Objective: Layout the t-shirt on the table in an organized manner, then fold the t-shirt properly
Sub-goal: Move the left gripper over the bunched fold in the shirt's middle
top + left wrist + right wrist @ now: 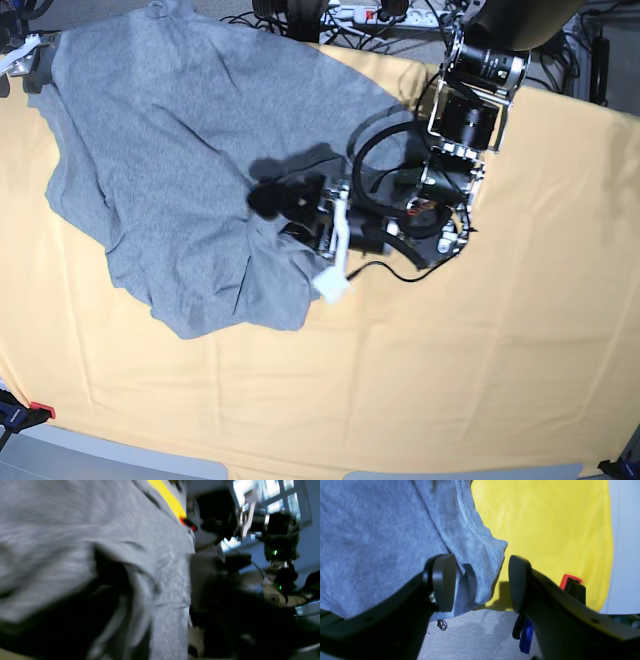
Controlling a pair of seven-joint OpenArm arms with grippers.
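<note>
Right pincer (481,583) is spread wide w/ nothing between the pads. Its left finger (443,582) sits in front of the t-shirt (382,542) and its right finger (517,585) in front of the yellow desk (545,530) cloth. A hemmed corner of the shirt hangs just beyond the gap, nearer the left finger; can't tell if fabric touches that pad. Beneath the pincer is grey floor (470,635), w/ a small black cable loop (442,624) below the left finger. A red clip (570,580) sits just past the right finger at the desk edge, and a blue piece (526,635) hangs under that finger.

Left pincer (285,200) is well above the shirt's edge near desk centre. It's about half open, not pinching cloth, though its own cam is blurred and mostly filled w/ grey fabric (75,542) (only a yellow strip (170,500) of desk shows beyond it), and in the base view it's just a dark lump.

T-shirt (170,170) lies crumpled, not flat, spreading from the left pincer out toward the right arm's side. Its far part runs up to the desk's (450,380) back corner, and a bunched lobe lies nearest the front edge. On the other side of the left pincer the desk cloth is bare and lightly wrinkled. A power strip (350,12) lies behind the desk, beyond the left arm.
</note>
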